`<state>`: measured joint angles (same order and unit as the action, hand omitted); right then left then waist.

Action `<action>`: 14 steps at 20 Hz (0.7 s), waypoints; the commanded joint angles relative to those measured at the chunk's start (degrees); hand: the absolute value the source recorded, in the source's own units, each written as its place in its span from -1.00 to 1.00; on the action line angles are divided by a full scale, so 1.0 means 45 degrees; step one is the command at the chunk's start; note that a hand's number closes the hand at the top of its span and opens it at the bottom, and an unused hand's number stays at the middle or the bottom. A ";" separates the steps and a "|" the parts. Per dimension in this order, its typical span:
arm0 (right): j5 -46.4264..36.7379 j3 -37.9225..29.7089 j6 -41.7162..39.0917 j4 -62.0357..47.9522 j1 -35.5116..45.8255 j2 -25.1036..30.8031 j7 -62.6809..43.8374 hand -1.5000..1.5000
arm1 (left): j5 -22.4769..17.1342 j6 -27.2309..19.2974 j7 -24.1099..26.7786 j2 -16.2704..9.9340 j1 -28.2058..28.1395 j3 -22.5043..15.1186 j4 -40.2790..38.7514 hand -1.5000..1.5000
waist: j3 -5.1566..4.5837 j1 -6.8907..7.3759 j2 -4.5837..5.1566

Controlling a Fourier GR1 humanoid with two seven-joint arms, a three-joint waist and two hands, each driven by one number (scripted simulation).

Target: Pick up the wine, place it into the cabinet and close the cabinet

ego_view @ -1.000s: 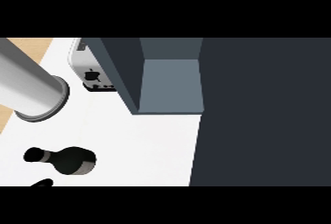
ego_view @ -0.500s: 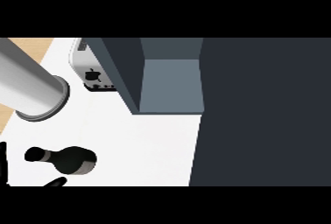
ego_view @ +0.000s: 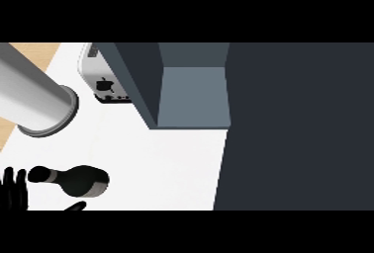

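Observation:
The wine bottle (ego_view: 79,181) is black and stands upright on the white counter (ego_view: 161,163) at the lower left, seen from above. My left hand (ego_view: 13,191) shows at the lower left edge. Its fingers are straight and upright just left of the bottle's neck, and its thumb (ego_view: 73,206) pokes in below the bottle's body. The hand is open and holds nothing. The cabinet (ego_view: 191,96) stands open at the upper middle, with a grey-blue inside. Its dark door (ego_view: 296,128) fills the right side. My right hand does not show.
A thick grey cylinder (ego_view: 29,101) slants in from the upper left and ends over the counter. A silver appliance (ego_view: 102,81) stands against the cabinet's left wall. A strip of wood-coloured surface (ego_view: 33,49) shows at the far upper left.
My left hand has risen into view at the lower left edge; its fingers now stand beside the bottle's neck. The bottle and cabinet have not moved.

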<state>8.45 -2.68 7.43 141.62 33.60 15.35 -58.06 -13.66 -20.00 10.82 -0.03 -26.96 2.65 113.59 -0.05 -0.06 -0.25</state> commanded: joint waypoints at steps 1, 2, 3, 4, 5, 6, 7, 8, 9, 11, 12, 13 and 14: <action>0.1609 -0.0727 0.0122 0.1656 -0.0019 0.0287 -0.1381 -1.00 | -0.0575 0.0474 0.1458 0.0005 0.0033 0.0093 -0.1738 -1.00 | -0.0002 -0.0055 -0.0009; 0.1098 -0.0190 0.0292 0.1449 0.0136 0.0051 -0.1172 -1.00 | -0.0676 0.0542 0.1435 0.0005 0.0763 0.0501 -0.2282 -1.00 | -0.0004 -0.0052 0.0007; 0.1058 -0.0301 0.0153 0.1409 -0.0274 -0.0122 -0.0519 -1.00 | -0.0828 0.0835 0.1419 0.0005 -0.0059 0.0360 -0.1505 -1.00 | 0.0005 0.0022 0.0012; 0.0324 0.0474 0.0576 0.0951 0.0622 -0.0222 -0.0885 -1.00 | -0.0867 0.0770 0.2115 0.0005 0.0625 0.0359 -0.3236 -1.00 | -0.0013 -0.0003 0.0012; 0.1305 -0.0533 -0.0118 0.1504 -0.0666 0.0019 -0.0511 -1.00 | -0.0770 0.0844 0.2034 0.0005 0.0423 0.0311 -0.2669 -1.00 | 0.0009 -0.0020 0.0022; 0.0763 0.0229 0.0484 0.1811 -0.0023 -0.0177 -0.1246 -1.00 | -0.1369 0.1451 0.1906 -0.0415 0.0652 0.1285 -0.3239 -1.00 | -0.0005 -0.0050 -0.0005; 0.1803 -0.0829 0.0020 0.1238 0.0347 0.0296 -0.1078 -1.00 | -0.1141 0.1473 0.2524 0.0001 0.0845 0.0861 -0.4179 -1.00 | 0.0000 -0.0075 0.0009; 0.1160 -0.0239 0.0328 0.1307 0.0600 0.0263 -0.1547 -1.00 | -0.1182 0.1544 0.2587 -0.0022 0.0985 0.1038 -0.4204 -1.00 | -0.0004 -0.0050 0.0003; 0.1788 -0.0818 -0.0177 0.1320 0.0175 0.0397 -0.0977 -1.00 | -0.1429 0.1671 0.2747 0.0002 0.0761 0.1123 -0.4451 -1.00 | 0.0005 -0.0043 0.0012; 0.0409 0.0303 0.0591 0.1822 0.0362 0.0065 -0.1568 -1.00 | -0.1525 0.2146 0.3378 0.0001 0.1051 0.1393 -0.5202 -1.00 | -0.0006 -0.0046 -0.0004; 0.1126 -0.0348 0.0295 0.1744 0.0201 0.0221 -0.1332 -1.00 | -0.1779 0.2201 0.4101 0.0002 0.0321 0.0906 -0.5665 -1.00 | -0.0002 -0.0038 -0.0008; 0.0410 0.0400 0.0695 0.2102 0.0372 0.0052 -0.1706 -1.00 | -0.1605 0.1169 0.3414 0.0002 0.0397 0.0117 -0.4736 -1.00 | -0.0001 -0.0042 -0.0016; 0.0679 0.0106 0.0269 0.1840 -0.0397 -0.0062 -0.0814 -1.00 | -0.1692 0.2183 0.3945 -0.0094 0.1489 0.1439 -0.6411 -1.00 | 0.0002 -0.0063 0.0021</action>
<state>8.42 -2.05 8.04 141.67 35.51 15.83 -58.67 -20.30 -12.32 25.19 -0.27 -23.25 6.93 91.52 -0.06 -0.27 -0.24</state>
